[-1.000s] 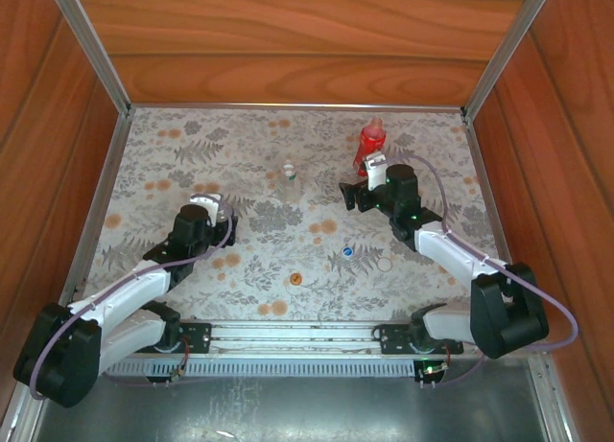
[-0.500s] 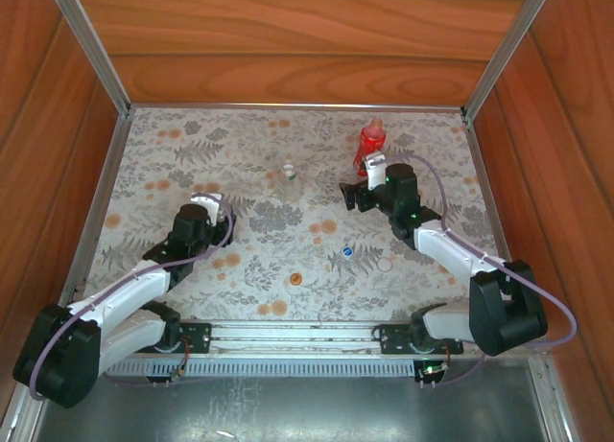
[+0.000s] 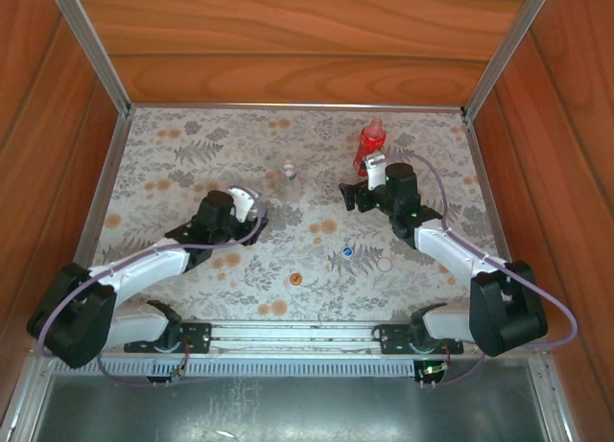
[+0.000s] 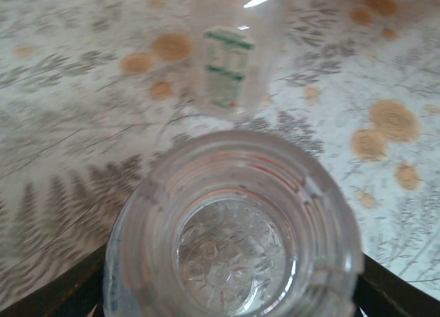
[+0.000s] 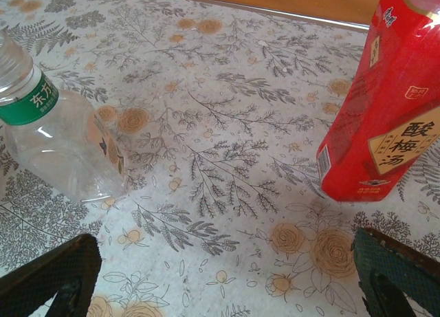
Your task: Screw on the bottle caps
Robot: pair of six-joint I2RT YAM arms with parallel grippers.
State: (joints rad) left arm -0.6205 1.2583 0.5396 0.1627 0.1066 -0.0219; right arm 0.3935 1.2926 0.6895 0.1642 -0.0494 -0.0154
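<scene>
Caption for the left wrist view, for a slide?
Uncapped short clear bottle gripped by the left end effector; slim clear bottle stands beyond on the floral table.

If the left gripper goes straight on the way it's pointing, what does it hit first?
Probably the slim clear bottle, standing directly ahead of the left gripper and the open short clear bottle in its grip; the gap between them is hard to judge.

Worktop (image 3: 173, 145): flat, covered with a pale sheet printed in grey ferns and orange blossoms.
Back wall (image 3: 307, 49), left wall (image 3: 38, 126), right wall (image 3: 576, 126): reddish-brown wood-grain panels.
Corner posts (image 3: 91, 44): bare aluminium profile, two, at the rear corners.
Sheet-metal strip (image 3: 288, 408): grey, along the near edge.
Light: even, soft shadows.
</scene>
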